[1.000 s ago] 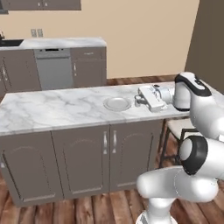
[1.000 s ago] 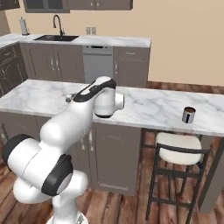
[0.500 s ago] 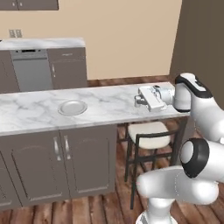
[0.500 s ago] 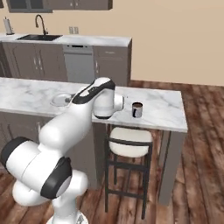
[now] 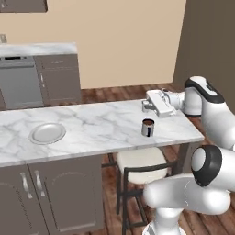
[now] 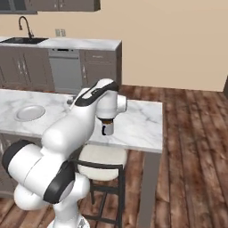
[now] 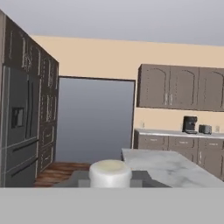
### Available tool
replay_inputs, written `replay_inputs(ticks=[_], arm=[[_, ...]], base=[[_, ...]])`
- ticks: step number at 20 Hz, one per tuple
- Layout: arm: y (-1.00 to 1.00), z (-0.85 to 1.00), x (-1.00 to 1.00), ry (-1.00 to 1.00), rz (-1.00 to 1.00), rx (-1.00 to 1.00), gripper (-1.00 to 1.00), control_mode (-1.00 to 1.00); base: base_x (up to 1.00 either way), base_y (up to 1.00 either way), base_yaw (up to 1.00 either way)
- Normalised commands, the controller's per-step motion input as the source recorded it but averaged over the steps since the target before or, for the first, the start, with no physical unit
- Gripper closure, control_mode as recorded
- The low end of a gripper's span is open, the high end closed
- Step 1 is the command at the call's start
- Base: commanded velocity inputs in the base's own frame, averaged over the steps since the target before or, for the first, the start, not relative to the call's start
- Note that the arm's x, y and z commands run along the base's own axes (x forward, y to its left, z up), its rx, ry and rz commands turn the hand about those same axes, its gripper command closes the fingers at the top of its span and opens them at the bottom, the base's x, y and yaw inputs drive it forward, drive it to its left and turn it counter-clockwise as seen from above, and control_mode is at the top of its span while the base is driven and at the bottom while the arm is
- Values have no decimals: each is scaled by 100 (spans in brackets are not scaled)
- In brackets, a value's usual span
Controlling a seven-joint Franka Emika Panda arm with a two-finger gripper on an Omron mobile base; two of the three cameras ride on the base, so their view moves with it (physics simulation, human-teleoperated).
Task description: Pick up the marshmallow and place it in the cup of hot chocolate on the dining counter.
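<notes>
Gripper (image 5: 146,105) was clamped on the marshmallow (image 7: 110,173), held sideways above the dining counter (image 5: 101,131), behind the cup of hot chocolate (image 5: 148,127); plate (image 5: 47,133) well left.

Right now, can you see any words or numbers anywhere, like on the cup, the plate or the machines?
No text can be read anywhere.
Cup: a dark mark on its side, too small to read.
Plate: plain.
Dishwasher: a dark strip at the top, too small to show any writing.
Coffee machine and toaster: too small and blurred to tell.
Fridge: no readable sign.
</notes>
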Motion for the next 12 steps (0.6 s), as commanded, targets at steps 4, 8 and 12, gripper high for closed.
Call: replay_inputs(ticks=[4,8,12], arm=[[0,0,0,0,0,0,100,100],[0,0,0,0,0,0,100,100],[0,0,0,0,0,0,100,100]], base=[[100,0,-3],[91,-19,-7],[75,-24,-18]])
